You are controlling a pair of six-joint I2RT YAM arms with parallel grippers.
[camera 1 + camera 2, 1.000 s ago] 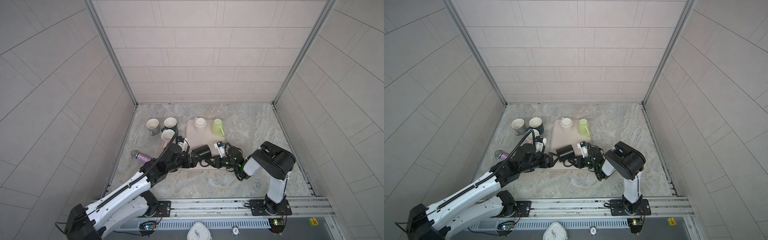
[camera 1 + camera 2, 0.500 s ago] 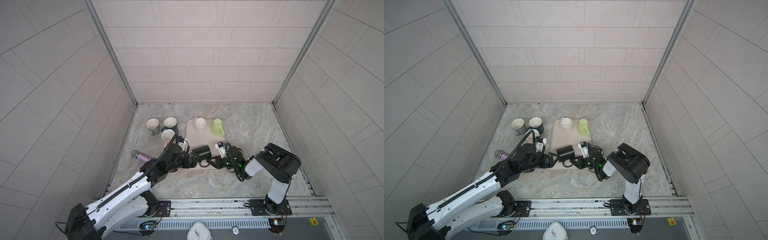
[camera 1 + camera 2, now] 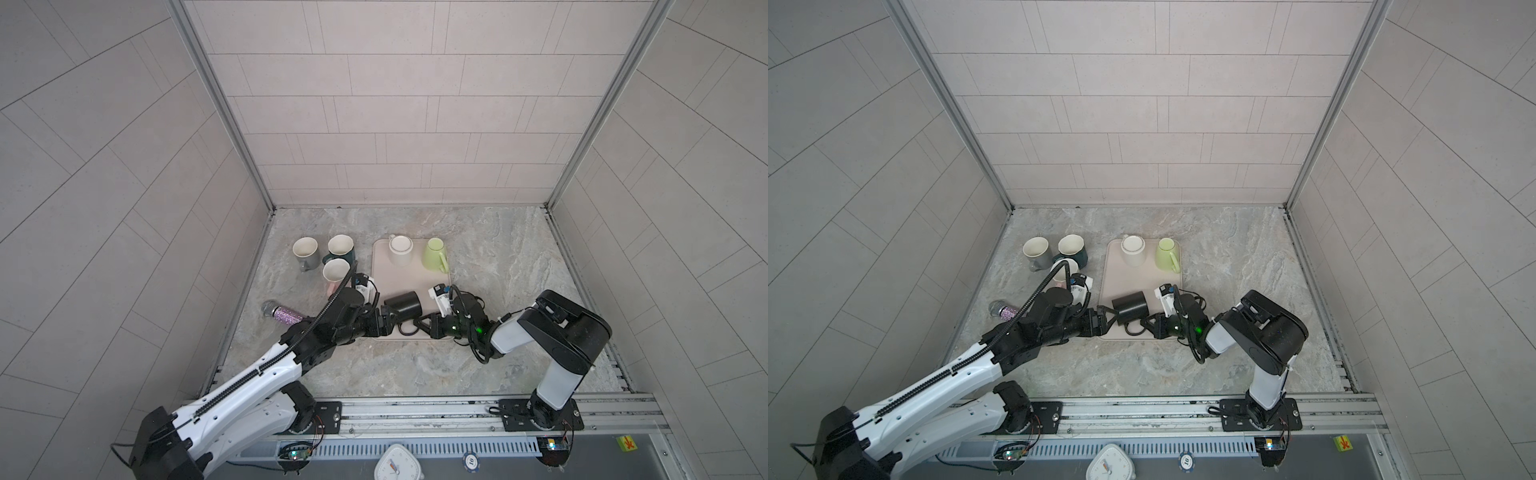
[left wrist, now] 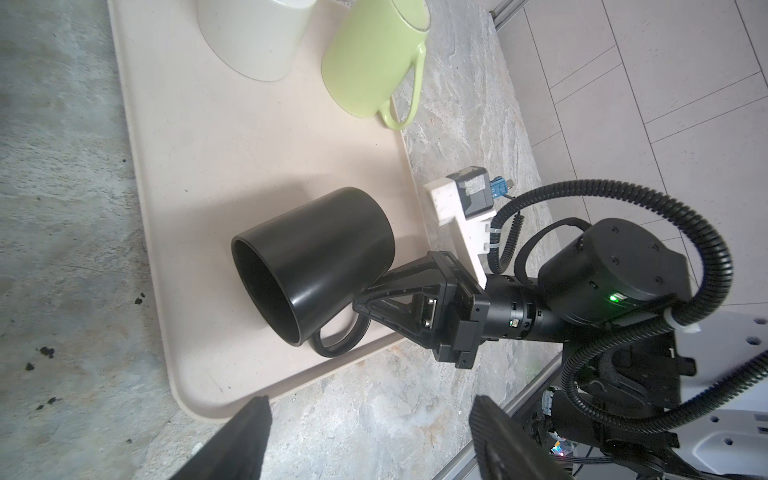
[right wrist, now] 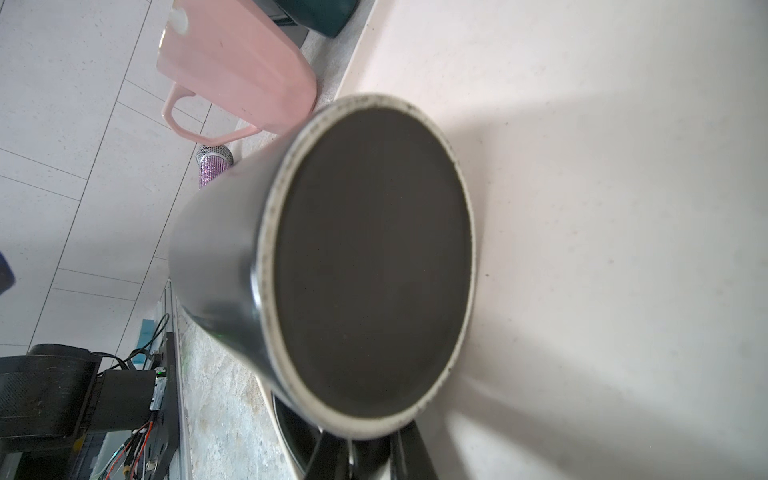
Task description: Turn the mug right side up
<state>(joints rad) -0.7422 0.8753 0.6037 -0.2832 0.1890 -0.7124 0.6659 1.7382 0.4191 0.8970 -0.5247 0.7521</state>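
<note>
A black mug (image 3: 402,305) (image 3: 1131,306) lies on its side at the near end of a beige tray (image 3: 384,270) (image 3: 1115,276). Its mouth faces my left gripper (image 3: 388,321) (image 3: 1106,318). That gripper is open just off the tray's near left edge and touches nothing; in the left wrist view its fingers (image 4: 253,419) frame bare tabletop. My right gripper (image 3: 424,325) (image 4: 362,306) (image 5: 370,459) is shut on the mug's handle (image 4: 332,344). The right wrist view is filled by the mug's dark base (image 5: 370,257).
A white mug (image 3: 401,251) and a green mug (image 3: 434,255) stand upside down at the tray's far end. Left of the tray stand a grey mug (image 3: 305,253), a teal mug (image 3: 340,248) and a pink mug (image 3: 336,272). A glittery microphone (image 3: 282,313) lies near the left wall.
My right gripper has closed on the black mug's handle, and its arm has shifted slightly. The left arm and the mug have stayed in place.
</note>
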